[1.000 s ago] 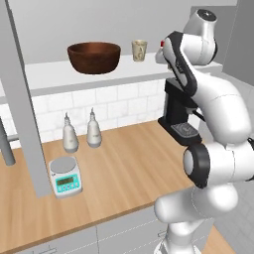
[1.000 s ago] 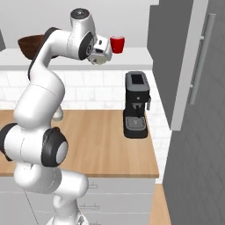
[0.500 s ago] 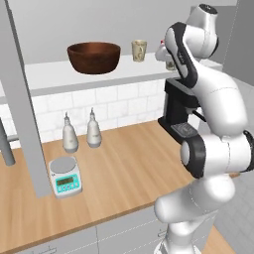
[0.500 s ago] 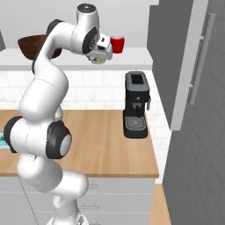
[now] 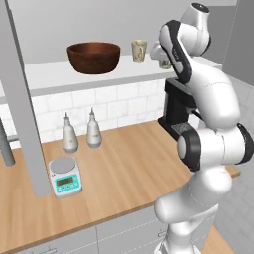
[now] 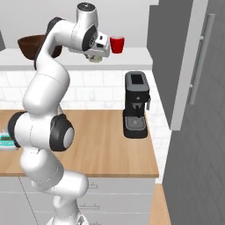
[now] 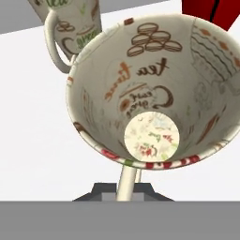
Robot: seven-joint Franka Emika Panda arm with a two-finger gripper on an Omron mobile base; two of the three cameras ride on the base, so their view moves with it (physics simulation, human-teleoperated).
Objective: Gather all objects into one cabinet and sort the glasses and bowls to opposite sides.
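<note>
On the white shelf board (image 5: 59, 77) of the cabinet stands the dark brown bowl (image 5: 94, 57) at the left, with the beige tumbler (image 5: 139, 50) just to its right. High at the shelf's right part, the gripper (image 6: 97, 56) has a printed cup (image 7: 154, 89) between its fingers, closed on its handle; the hand view looks straight into this cup. A beige handled mug (image 7: 68, 23) stands close behind it, and the red cup (image 6: 117, 44) is just beside, farther right. Below, the coffee machine (image 6: 136, 104) rests on the wooden counter (image 5: 124, 173).
</note>
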